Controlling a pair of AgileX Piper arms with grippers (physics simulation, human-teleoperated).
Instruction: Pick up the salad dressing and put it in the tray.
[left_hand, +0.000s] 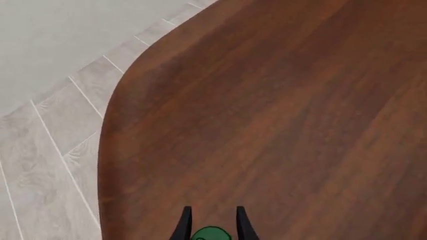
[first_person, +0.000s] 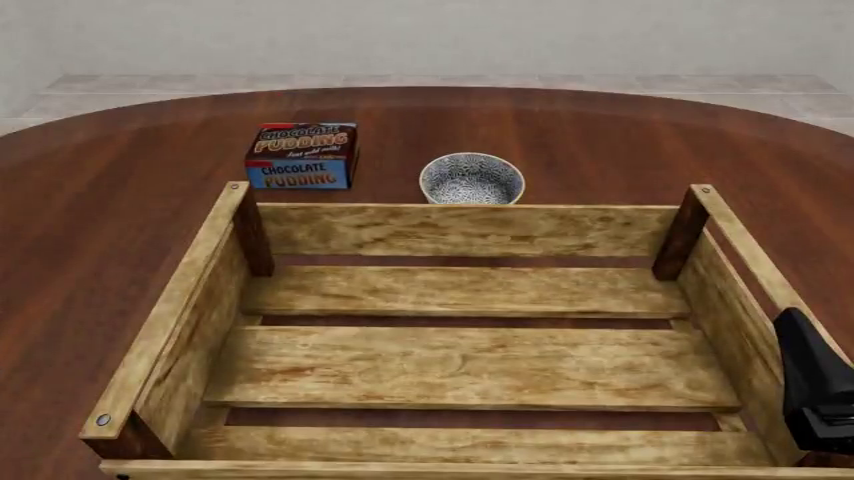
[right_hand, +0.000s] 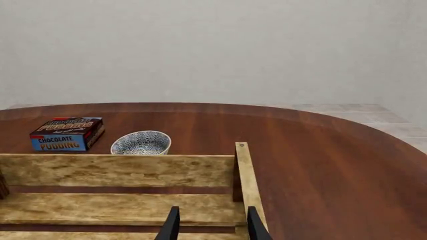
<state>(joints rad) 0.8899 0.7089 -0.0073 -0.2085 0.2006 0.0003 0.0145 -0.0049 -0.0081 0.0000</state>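
Two left fingers (left_hand: 186, 222) gripping the salad dressing (left_hand: 211, 233); right fingers (right_hand: 171, 223) apart.

Pale rough-grained wooden tray (first_person: 467, 295)

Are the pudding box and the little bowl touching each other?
Apart. The front view shows bare table between the pudding box and the bowl.

We are looking down on the tray (first_person: 467, 290) sitting on the dark wooden surface (first_person: 107, 230). Beyond its far wall, the pudding box (first_person: 303, 155) and speckled bowl (first_person: 471, 179) are standing side by side, apart. Our right arm (first_person: 814, 385) is showing at the tray's right edge.
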